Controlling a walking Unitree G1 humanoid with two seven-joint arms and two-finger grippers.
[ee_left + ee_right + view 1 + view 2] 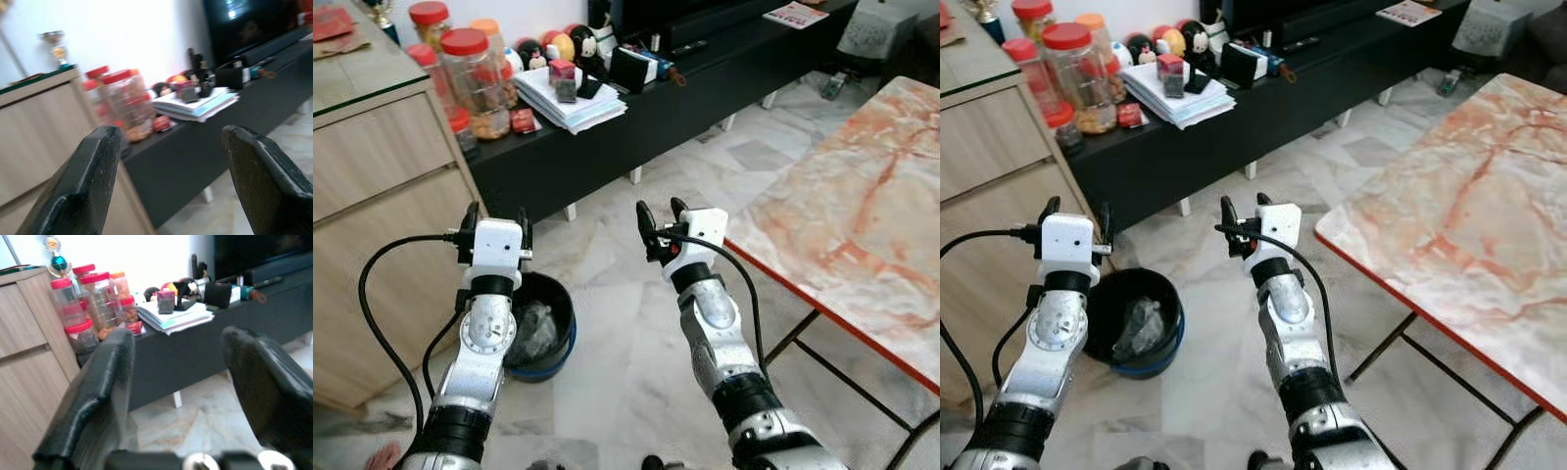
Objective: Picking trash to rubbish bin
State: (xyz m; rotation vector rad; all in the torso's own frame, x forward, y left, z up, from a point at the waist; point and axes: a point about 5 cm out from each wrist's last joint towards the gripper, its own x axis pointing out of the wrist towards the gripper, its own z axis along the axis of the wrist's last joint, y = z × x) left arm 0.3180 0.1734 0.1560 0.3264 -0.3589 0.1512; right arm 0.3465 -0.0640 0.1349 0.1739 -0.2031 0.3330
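**Both arms up, bin sitting under the left one**

So the left gripper (495, 217) is raised in front of the robot, fingers spread wide with nothing between them. Same story for the right gripper (662, 219), held up near the middle of the scene, fingers well apart and not holding anything.

The rubbish bin (563, 328) is a black round one with a blue band near the bottom, standing on the pale marble floor (626, 323) right beside the wooden cabinet (382, 196) and partly behind the left arm. Some crumpled clear plastic trash (1141, 326) is lying inside it.

Ahead there's a long black low shelf (636, 117) with red-lidded jars (475, 78) and a stack of papers (570, 98). A marble-top table (862, 215) is off to the right.
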